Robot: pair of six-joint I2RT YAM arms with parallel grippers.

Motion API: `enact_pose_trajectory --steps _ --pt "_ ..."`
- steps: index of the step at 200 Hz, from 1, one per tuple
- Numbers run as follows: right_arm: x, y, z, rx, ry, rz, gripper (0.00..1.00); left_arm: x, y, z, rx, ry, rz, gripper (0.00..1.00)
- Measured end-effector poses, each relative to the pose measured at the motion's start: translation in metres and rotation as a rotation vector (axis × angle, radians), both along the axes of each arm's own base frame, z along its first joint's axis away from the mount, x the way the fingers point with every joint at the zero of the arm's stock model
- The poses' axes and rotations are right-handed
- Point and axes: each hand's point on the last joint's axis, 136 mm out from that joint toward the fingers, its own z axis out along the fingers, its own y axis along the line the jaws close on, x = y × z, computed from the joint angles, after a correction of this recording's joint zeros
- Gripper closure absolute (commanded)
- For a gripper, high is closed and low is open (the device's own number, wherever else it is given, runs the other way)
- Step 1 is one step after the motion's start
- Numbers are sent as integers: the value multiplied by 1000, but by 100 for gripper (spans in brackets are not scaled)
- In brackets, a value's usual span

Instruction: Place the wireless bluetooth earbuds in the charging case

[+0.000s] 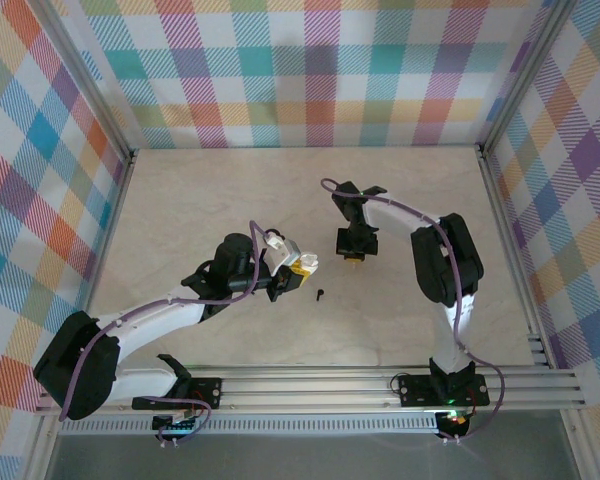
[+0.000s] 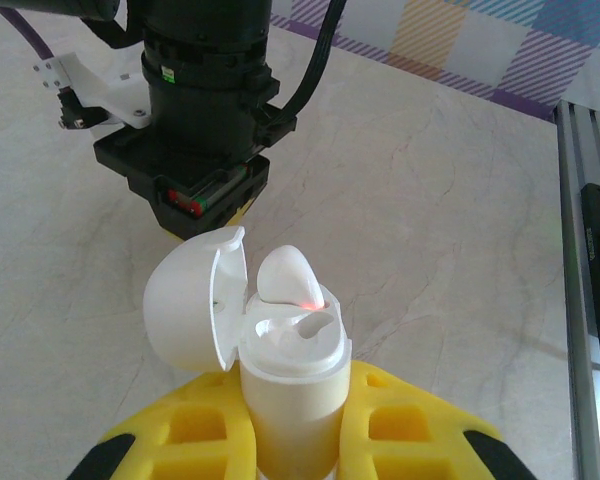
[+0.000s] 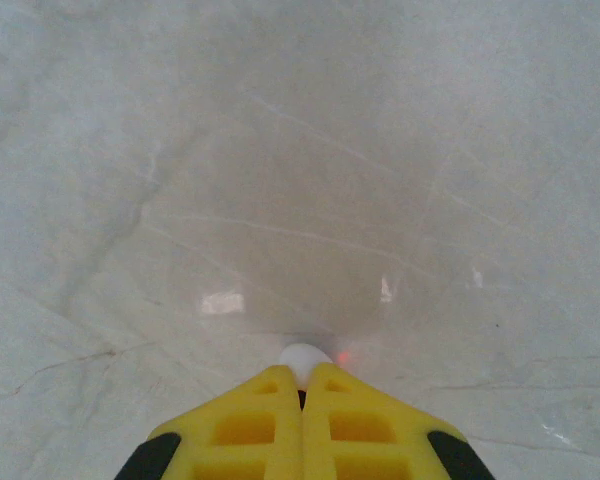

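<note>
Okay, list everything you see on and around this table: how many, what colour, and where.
case: one, white, lid open, upright between the left gripper's fingers
white earbud: two; one standing in the case's mouth, glowing red; one, likely an earbud with only its white tip showing, pinched at the right gripper's tips
black earbud: one, lying on the table, near side of the case
table: one, pale marble pattern
walls: three, pastel plaid, around the table
rail: one, silver, near edge
arms: two, black and white, based on the rail
left gripper: yellow fingers, shut on the case
right gripper: yellow fingers, shut, pointing down at the table
</note>
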Motion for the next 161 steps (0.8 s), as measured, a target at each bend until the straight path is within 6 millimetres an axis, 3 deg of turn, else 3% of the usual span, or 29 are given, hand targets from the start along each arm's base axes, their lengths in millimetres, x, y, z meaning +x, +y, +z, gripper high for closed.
enact_pose_trajectory --steps 28,93,161 --pt "3 1 25 31 -70 3 100 3 -2 1 -13 -5 8 100" --pt "0 5 121 149 -346 25 100 20 -6 15 -79 -35 69 100" --pt "-35 38 231 314 -708 169 100 50 -22 49 -190 -74 161 100"
